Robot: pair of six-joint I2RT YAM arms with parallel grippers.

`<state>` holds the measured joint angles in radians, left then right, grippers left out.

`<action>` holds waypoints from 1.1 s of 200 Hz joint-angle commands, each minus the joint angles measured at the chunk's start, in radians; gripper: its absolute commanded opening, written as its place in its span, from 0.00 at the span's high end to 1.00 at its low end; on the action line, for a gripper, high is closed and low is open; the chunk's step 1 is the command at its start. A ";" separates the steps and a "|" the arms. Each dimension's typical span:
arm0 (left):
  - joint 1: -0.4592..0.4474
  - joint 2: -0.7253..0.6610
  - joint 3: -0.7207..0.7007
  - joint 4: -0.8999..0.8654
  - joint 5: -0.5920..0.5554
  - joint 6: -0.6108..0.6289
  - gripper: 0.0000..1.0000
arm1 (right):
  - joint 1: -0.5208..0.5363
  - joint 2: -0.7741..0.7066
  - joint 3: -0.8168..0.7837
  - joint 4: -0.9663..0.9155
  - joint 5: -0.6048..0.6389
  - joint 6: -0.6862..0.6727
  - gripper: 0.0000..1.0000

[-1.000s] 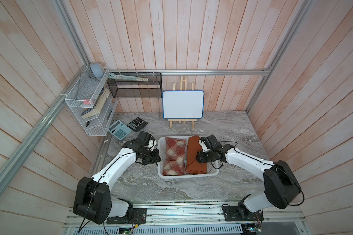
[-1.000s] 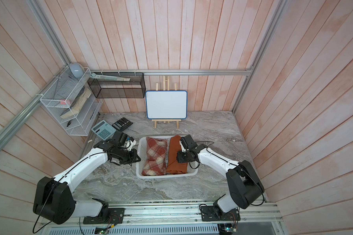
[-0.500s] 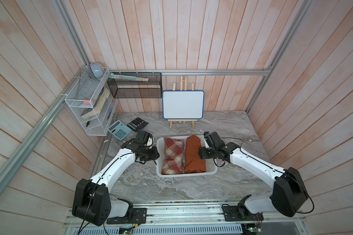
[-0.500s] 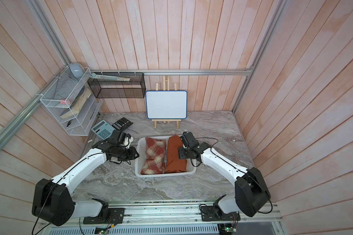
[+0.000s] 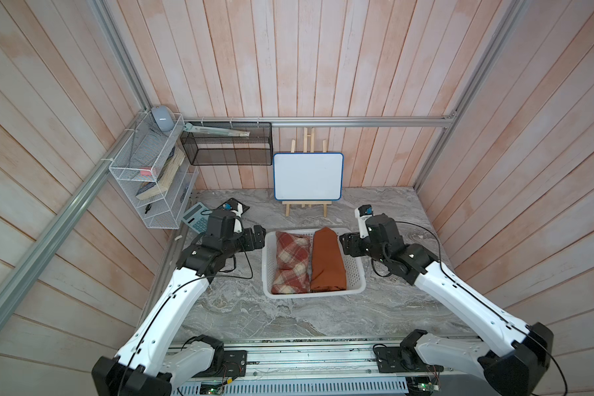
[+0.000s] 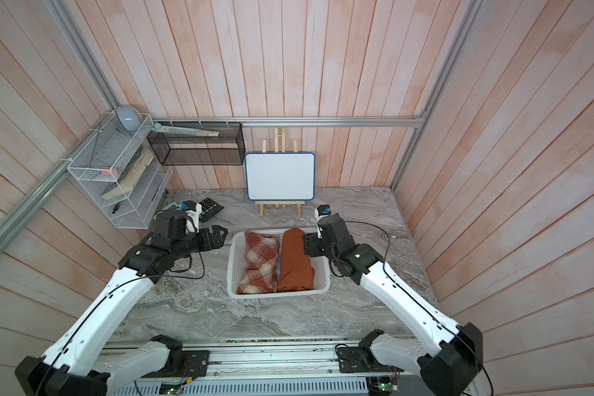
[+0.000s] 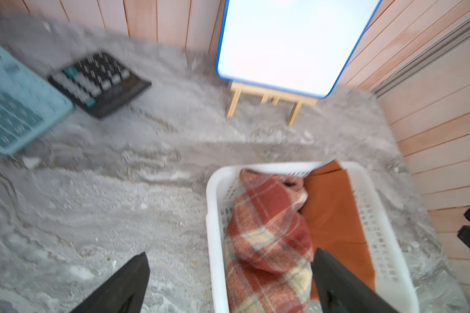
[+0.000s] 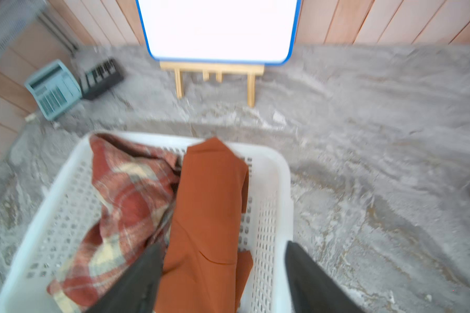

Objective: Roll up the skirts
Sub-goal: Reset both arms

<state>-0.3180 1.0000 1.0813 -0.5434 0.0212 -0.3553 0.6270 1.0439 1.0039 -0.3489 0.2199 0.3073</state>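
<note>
White wire shelving (image 5: 144, 192) hangs on the left wall. Below it, at the far left of the grey marbled table (image 5: 288, 319), a teal calculator (image 5: 194, 219) and a black calculator (image 6: 211, 208) lie just beside each other. To their right the left pincer (image 5: 260, 237) hovers just beside the far left corner of the white lattice basket (image 5: 354, 271). Its wrist view shows the two dark fingers (image 7: 125, 284) spread wide, gripping nothing. Inside the basket the plaid skirt (image 5: 291, 264) on the left and the rust-orange skirt (image 5: 327, 265) on the right are each rolled into a bundle. They lie lengthwise side by side, touching, and the orange one's pointed far end reaches over the far rim. Beyond the basket, against the far wall, a blue-edged whiteboard (image 5: 307, 176) stands on a small wooden easel (image 5: 306, 204). The right pincer (image 5: 343, 244) hangs over the basket's far right corner, close to the orange roll. Its fingers (image 8: 315, 281) are likewise spread wide and hold nothing.
</note>
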 commanded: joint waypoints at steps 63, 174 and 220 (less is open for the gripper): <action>0.066 -0.181 -0.745 1.261 -0.248 0.341 0.00 | -0.205 -0.165 -0.503 0.841 0.113 -0.236 0.02; 0.125 -0.036 -0.950 1.518 -0.380 0.472 0.00 | -0.541 0.070 -0.630 1.052 -0.150 -0.461 0.02; 0.178 0.336 -0.989 1.885 -0.314 0.435 0.00 | -0.586 0.226 -0.765 1.412 -0.210 -0.363 0.02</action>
<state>-0.1421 1.1687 0.1230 1.1831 -0.3275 0.0669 0.0593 1.1900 0.3019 0.8078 0.0750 -0.1040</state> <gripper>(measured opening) 0.995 0.981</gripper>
